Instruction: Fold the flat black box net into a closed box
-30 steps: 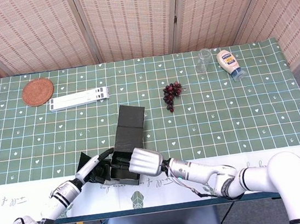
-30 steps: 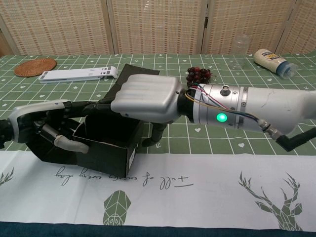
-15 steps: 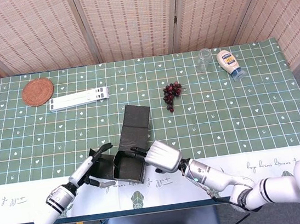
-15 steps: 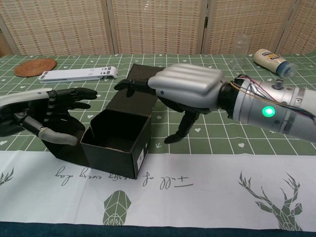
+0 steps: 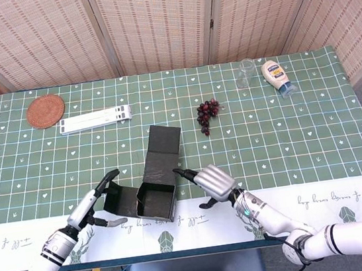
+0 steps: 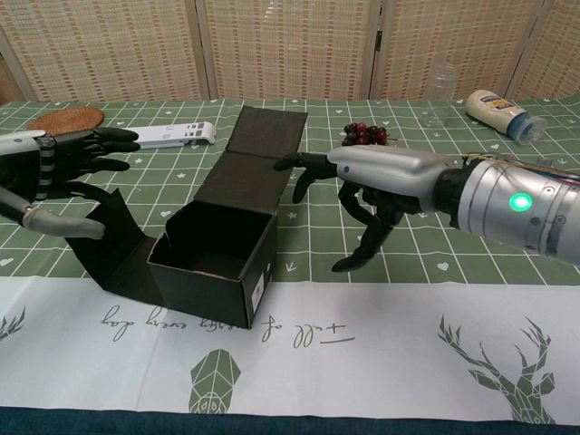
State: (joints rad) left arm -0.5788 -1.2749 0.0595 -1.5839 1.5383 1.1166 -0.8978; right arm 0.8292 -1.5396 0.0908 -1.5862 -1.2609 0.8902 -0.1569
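The black box (image 5: 156, 201) (image 6: 216, 260) stands near the table's front edge with its top open. Its lid flap (image 5: 165, 148) (image 6: 256, 152) leans up and away at the back. A side flap (image 5: 118, 199) (image 6: 111, 243) sticks out to the left. My left hand (image 5: 97, 200) (image 6: 47, 178) hovers left of that flap with fingers spread, holding nothing. To the right of the box my right hand (image 5: 214, 183) (image 6: 382, 186) is open too. One extended finger reaches the lid flap's right edge; contact is unclear.
Dark grapes (image 5: 207, 112) (image 6: 364, 134) lie behind the right hand. A clear glass (image 5: 246, 72) and a mayonnaise bottle (image 5: 278, 77) stand at the back right. A woven coaster (image 5: 45, 110) and a white folded stand (image 5: 95, 119) are at the back left.
Both hands have drawn back from the box, left hand to the left and right hand to the right, and spread their fingers. The box now stands free with its lid flap raised.
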